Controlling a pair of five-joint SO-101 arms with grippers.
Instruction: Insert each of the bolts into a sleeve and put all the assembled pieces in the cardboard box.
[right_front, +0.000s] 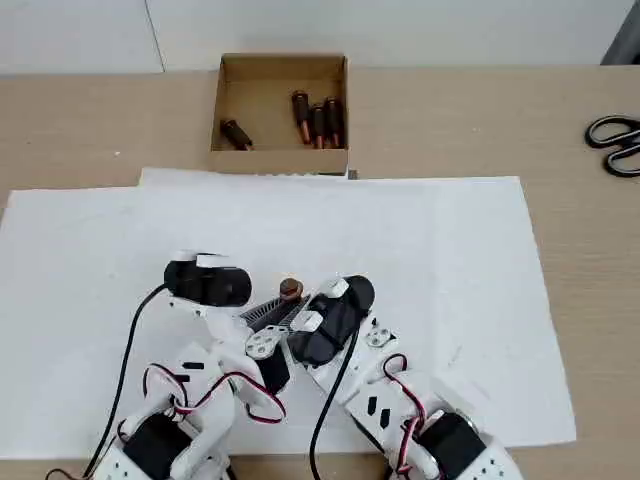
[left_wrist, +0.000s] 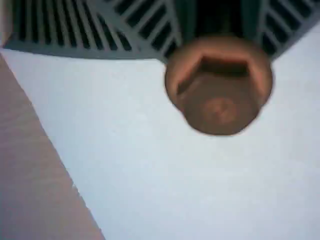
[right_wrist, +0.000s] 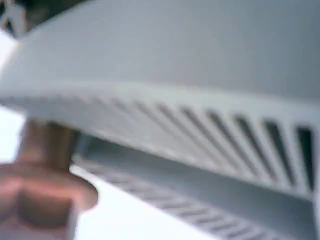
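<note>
Clamping the copper-coloured hex-headed metal bolt (left_wrist: 218, 87), the left gripper (right_front: 283, 300) holds it just beside the right gripper (right_front: 308, 302), likely for assembly; the right's grip I cannot tell.

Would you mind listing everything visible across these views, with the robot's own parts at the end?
cardboard box: one, brown, open, on the table beyond the paper.
assembled pieces: four, dark and copper, inside the box, three together and one apart.
bolt: one, copper, over the paper where the two grippers meet.
paper sheet: one, white, covering the table's middle.
scissors: one pair, black handles, on bare table at the high view's right edge.
table: one, light wood.
left gripper: one, dark ribbed, beside the bolt.
right gripper: one, beside the bolt, opposite the left.
</note>
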